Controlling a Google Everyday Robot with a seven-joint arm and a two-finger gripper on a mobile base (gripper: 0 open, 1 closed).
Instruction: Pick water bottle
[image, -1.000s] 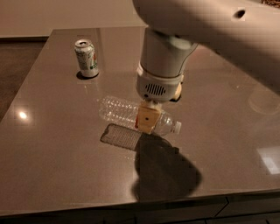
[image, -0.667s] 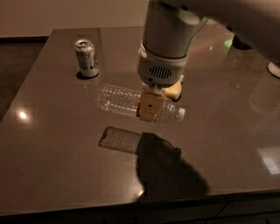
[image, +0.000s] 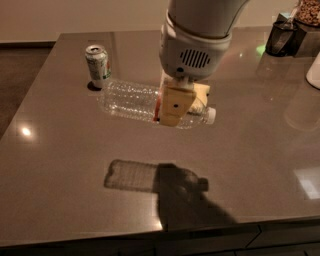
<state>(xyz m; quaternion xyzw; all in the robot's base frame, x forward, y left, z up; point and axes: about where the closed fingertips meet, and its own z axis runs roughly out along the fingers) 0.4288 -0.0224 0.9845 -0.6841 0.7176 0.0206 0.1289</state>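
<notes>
The water bottle (image: 131, 101) is a clear ribbed plastic bottle with a small white cap at its right end. It hangs level in the air, well above the grey table (image: 60, 170), and its shadow lies on the table below. My gripper (image: 181, 104) is shut on the bottle around its label band, with one yellowish finger (image: 173, 106) in front and the other behind. The white arm reaches down from the top of the view. A strip of red label edge shows just left of the front finger.
A green-white soda can (image: 97, 65) stands upright at the back left of the table. Dark objects (image: 283, 33) stand at the back right corner, and a white object (image: 315, 70) sits at the right edge. The table's front edge runs along the bottom.
The gripper has risen with the water bottle in it. The bottle sits higher above the table, and its shadow has drawn further away below it.
</notes>
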